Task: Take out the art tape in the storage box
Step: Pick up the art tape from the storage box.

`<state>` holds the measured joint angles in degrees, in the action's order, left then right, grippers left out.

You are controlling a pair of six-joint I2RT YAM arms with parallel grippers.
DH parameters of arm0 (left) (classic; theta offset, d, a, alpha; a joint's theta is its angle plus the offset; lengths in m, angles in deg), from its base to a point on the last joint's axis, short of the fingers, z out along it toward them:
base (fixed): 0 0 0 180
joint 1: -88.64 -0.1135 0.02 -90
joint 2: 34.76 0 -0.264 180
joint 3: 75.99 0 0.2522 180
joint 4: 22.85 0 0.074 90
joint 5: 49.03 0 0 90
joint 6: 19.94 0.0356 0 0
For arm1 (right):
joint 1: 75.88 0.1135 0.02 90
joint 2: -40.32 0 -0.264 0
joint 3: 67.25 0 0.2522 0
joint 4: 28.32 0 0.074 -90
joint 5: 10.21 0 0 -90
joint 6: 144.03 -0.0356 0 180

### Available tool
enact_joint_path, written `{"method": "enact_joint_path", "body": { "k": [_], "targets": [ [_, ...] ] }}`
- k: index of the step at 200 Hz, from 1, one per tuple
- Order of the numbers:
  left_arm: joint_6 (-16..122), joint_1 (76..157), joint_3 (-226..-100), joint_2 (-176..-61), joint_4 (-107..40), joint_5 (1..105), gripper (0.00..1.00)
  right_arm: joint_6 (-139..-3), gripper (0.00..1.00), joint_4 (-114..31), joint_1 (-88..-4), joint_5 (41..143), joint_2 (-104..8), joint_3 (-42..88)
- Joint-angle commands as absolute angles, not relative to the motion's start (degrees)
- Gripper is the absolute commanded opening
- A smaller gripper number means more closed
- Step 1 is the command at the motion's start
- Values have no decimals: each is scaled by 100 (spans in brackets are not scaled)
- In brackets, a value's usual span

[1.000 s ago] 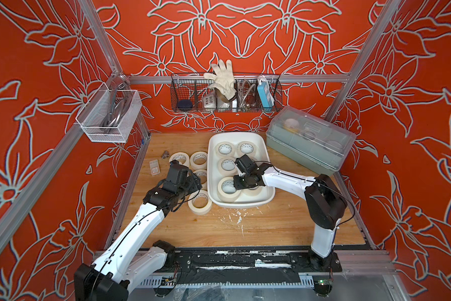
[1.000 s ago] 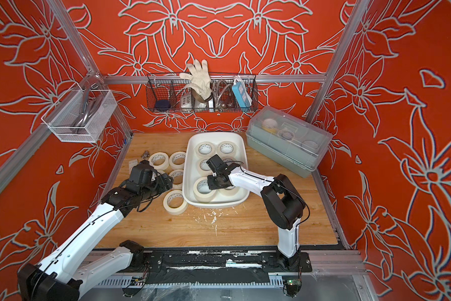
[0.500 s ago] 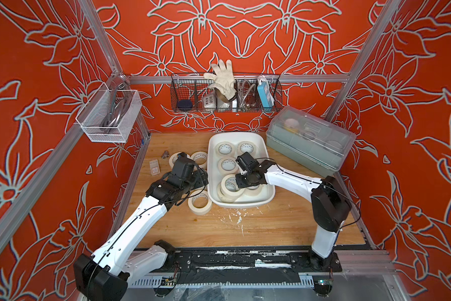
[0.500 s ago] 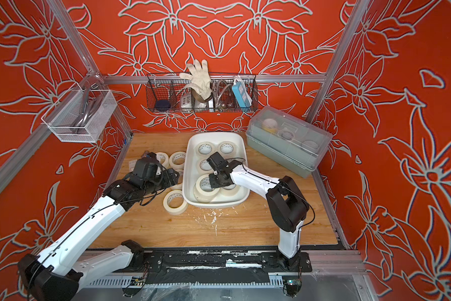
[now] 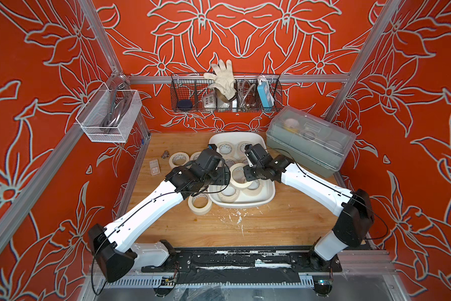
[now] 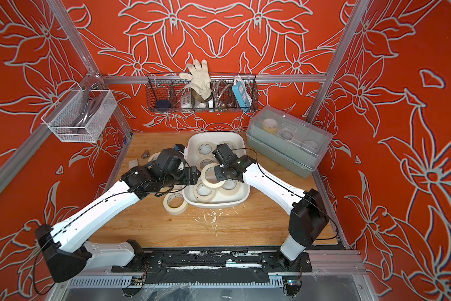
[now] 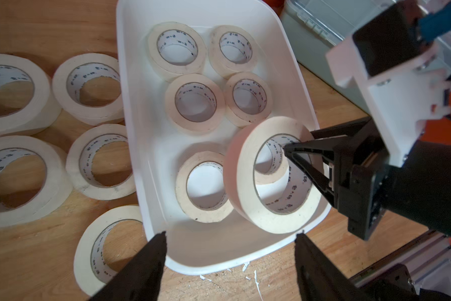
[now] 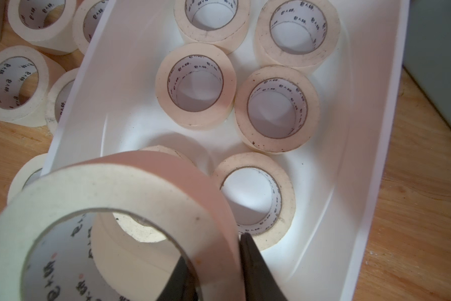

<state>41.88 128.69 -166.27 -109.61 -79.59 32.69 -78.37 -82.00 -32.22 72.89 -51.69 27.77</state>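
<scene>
tape roll [image 7: 245, 182] lifted — tilted, left hand [image 7: 230, 234] nearer

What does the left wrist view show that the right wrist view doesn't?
Left wrist only: the left gripper, jaws open, and the right gripper shut on the lifted tape roll, one finger inside its core. Right wrist only: a close look at its fingers pinching that roll's wall. Both: the storage box with six rolls lying inside, and loose rolls on the table.
</scene>
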Motion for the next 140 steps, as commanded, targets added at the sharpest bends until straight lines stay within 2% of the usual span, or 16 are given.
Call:
{"method": "enact_joint_path", "body": {
  "k": [1,30,91,128,140],
  "targets": [
    [4459,13100,-17053,-11392,-8424,3089,75,-7750,5,-8329,-3177,7003,-4783,2776],
    [4516,13253,-17435,-11973,-8556,3016,73,-7749,5,-8334,-3183,6953,-4527,2662],
    [4529,13353,-18110,-12774,-8669,2651,57,-7767,6,-8330,-3177,6968,-4301,2452],
    [4517,13366,-18402,-13118,-8791,2602,27,-7793,10,-8304,-3178,6960,-4231,2414],
    [4495,13364,-18459,-13191,-8805,2645,21,-7801,15,-8291,-3181,6951,-4188,2403]
  ]
}}
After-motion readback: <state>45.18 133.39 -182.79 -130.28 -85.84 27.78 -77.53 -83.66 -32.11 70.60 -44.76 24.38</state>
